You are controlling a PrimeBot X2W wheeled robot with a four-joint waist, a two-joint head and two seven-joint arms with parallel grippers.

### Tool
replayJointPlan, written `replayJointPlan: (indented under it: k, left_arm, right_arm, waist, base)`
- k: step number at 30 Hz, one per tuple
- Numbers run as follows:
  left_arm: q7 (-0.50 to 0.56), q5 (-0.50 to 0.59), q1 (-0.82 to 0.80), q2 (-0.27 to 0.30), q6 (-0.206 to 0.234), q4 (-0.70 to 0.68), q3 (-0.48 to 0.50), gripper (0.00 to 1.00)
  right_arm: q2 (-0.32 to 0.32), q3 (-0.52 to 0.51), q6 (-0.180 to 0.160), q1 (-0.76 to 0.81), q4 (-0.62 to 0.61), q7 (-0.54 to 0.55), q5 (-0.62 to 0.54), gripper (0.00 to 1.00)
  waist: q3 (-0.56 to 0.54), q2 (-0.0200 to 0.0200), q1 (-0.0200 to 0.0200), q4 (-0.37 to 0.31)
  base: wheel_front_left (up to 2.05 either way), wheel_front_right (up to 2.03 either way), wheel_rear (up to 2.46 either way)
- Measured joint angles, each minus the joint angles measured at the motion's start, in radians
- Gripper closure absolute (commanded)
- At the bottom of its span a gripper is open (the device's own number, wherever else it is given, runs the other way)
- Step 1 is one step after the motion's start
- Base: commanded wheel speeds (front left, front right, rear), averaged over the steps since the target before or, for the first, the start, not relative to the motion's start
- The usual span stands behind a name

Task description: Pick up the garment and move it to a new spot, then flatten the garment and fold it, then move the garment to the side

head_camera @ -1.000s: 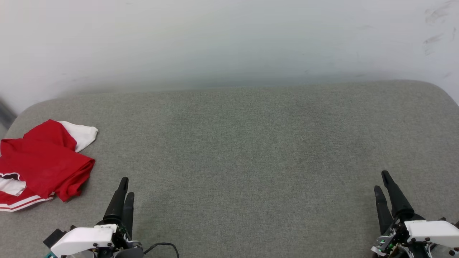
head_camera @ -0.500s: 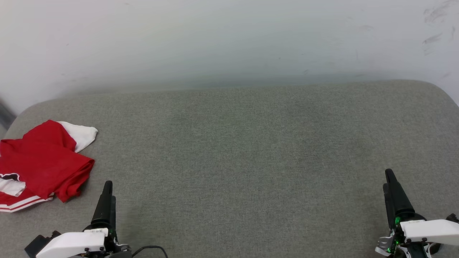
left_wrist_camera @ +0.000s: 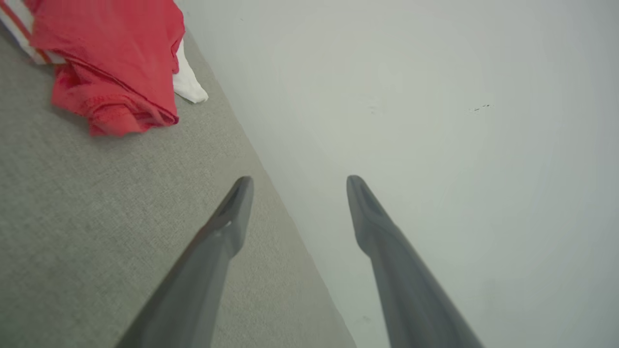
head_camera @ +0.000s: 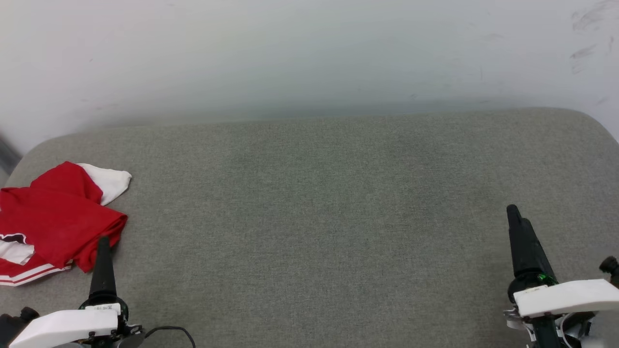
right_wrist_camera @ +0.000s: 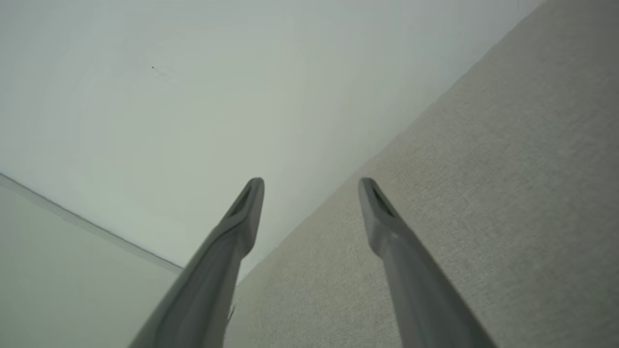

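Over the near left corner of the grey fabric counter [head_camera: 338, 203], the left tool [left_wrist_camera: 296, 186] is hovering with its fingers spread, gripping nothing. Over the counter's near right corner, the right tool [right_wrist_camera: 312, 186] is hovering, likewise spread and empty. Slightly farther in, at the counter's left edge, the garment [head_camera: 58, 217] is lying crumpled: red, with a white sleeve, striped trim, and possibly a black-and-white print, cut off by the frame. Behind the counter's far edge, a pale wall [head_camera: 309, 58] is rising.

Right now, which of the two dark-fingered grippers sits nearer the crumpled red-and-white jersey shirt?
The left gripper, close beside the shirt; the right gripper stands far across the grey cushion.
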Motion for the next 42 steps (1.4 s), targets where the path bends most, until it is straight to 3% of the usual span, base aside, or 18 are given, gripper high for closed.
replayJointPlan:
  k: [4,10,21,34,42]
  left_arm:
    - [-0.014,0.106,0.0,0.0,0.014,-0.056,-0.007,0.0]
    - [-0.032,0.28,0.014,0.0,0.077,-0.161,-0.062,0.0]
    - [-0.072,0.636,0.054,0.023,0.152,-0.269,-0.244,0.0]
    - [-0.108,0.787,0.063,0.133,0.327,-0.258,-0.452,0.0]
    - [-0.128,0.852,0.062,0.174,0.382,-0.244,-0.529,0.0]
  right_arm:
    - [0.0,0.023,0.0,0.0,-0.036,-0.014,-0.116,0.0]
    - [0.0,0.037,0.0,-0.004,-0.086,-0.033,-0.278,0.0]
    - [0.0,0.072,0.0,0.001,-0.13,-0.072,-0.568,0.0]
    - [0.0,0.047,0.0,0.026,-0.129,-0.108,-0.766,0.0]
    - [0.0,0.07,0.001,0.028,-0.133,-0.127,-0.858,0.0]
  waist:
    - [0.002,-0.0001,0.0,0.002]
    - [0.004,0.0,0.0,0.003]
    - [0.006,-0.0001,0.0,-0.001]
    - [0.008,0.0,0.0,-0.006]
    - [0.008,0.0,0.0,-0.008]
  base:
    - [0.0,0.0,0.0]
    - [0.0,0.0,0.0]
    - [0.0,0.0,0.0]
    - [0.0,0.0,0.0]
    - [0.0,0.0,0.0]
